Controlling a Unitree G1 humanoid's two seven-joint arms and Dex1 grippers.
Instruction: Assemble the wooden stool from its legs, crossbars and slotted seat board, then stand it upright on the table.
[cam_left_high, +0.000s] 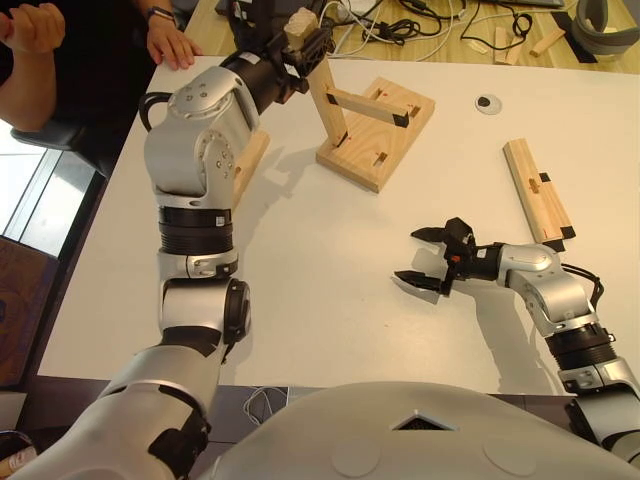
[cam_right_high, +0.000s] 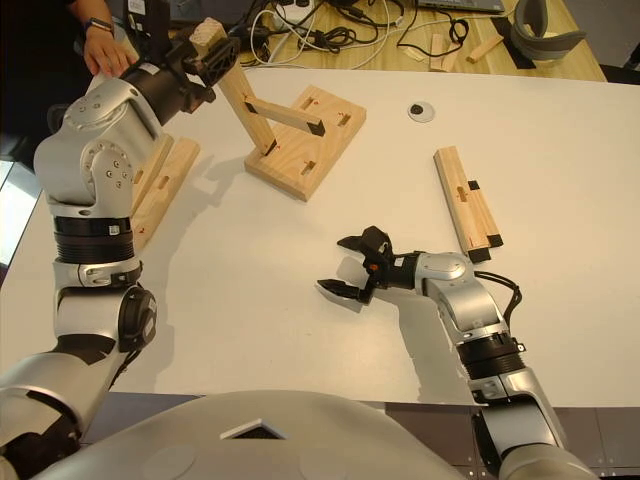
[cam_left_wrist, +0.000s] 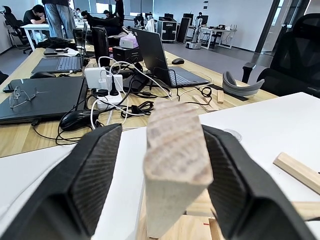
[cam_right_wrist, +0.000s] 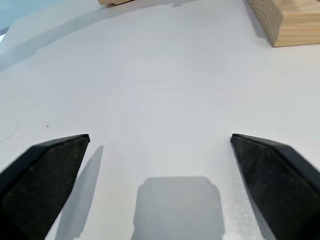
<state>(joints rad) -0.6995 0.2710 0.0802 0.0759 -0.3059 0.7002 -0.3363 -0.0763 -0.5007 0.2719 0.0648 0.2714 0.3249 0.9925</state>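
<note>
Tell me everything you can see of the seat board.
The seat board is a pale wood square slab lying flat on the white table, far centre. Rectangular slots are cut near its corners. One leg stands tilted in a slot, a dark-tipped crossbar running off it above the board. The left end effector is at the leg's top.

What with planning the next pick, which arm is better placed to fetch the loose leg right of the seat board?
Right, probably: the right gripper is open near the loose leg; the left gripper grips the upright leg.
</note>
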